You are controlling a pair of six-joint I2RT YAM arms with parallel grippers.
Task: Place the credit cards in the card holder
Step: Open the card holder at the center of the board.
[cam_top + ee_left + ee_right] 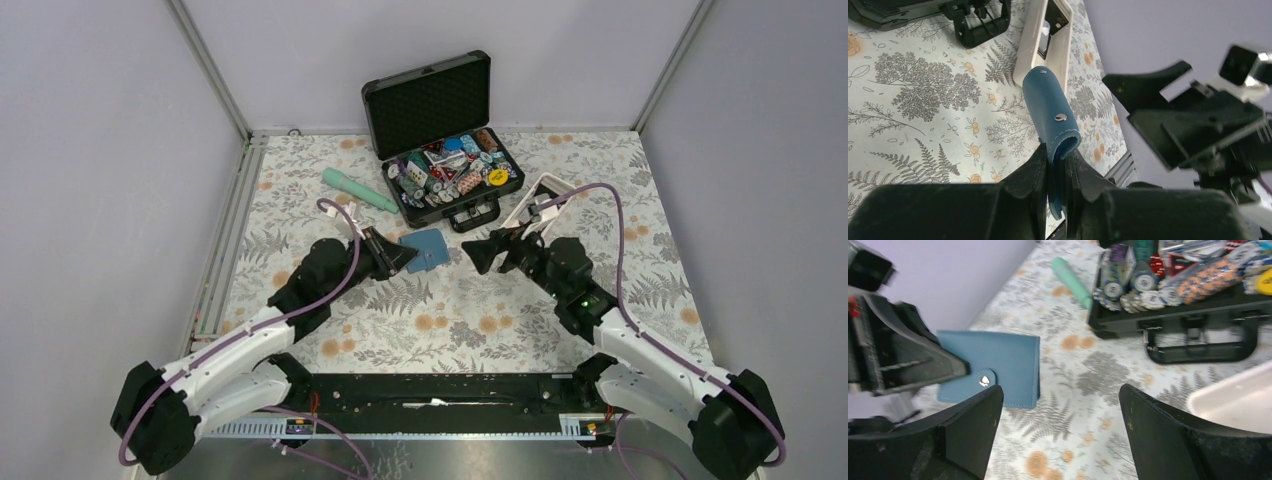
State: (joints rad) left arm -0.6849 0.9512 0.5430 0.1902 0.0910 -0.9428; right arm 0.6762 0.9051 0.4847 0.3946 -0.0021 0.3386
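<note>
from above, the left gripper (402,256) is clamped on the left edge of the card holder (430,250), a teal wallet near the middle of the counter (450,320), just near of the open black case (440,110) of poker chips. the right gripper (478,254) faces it from the right, close but apart, jaws spread. a white tray (540,198) lies behind the right arm, and a mint-green tube (360,190) lies left of the case.

the left wrist view shows the hold plainly: both fingers (1030,172) pinch one end of the folded holder, which juts out beyond them and bows a little, with its snap stud (1060,118) on top. it looks lifted off the counter, though i cannot be sure. dark shapes lie in the tray beyond; whether they are the credit cards i cannot tell.

the right wrist view looks between wide-open, empty fingers (968,432) at the holder's flat face.

the holder looks light and soft, leather-like, so it should bend under a pinch and sag when held by one edge. it is shut, so it needs opening first. its free right edge, away from the stud, seems the place for the right gripper to take it. the cards should be thin, stiff and slick, hard to lift off a flat surface — best taken by an edge.
</note>
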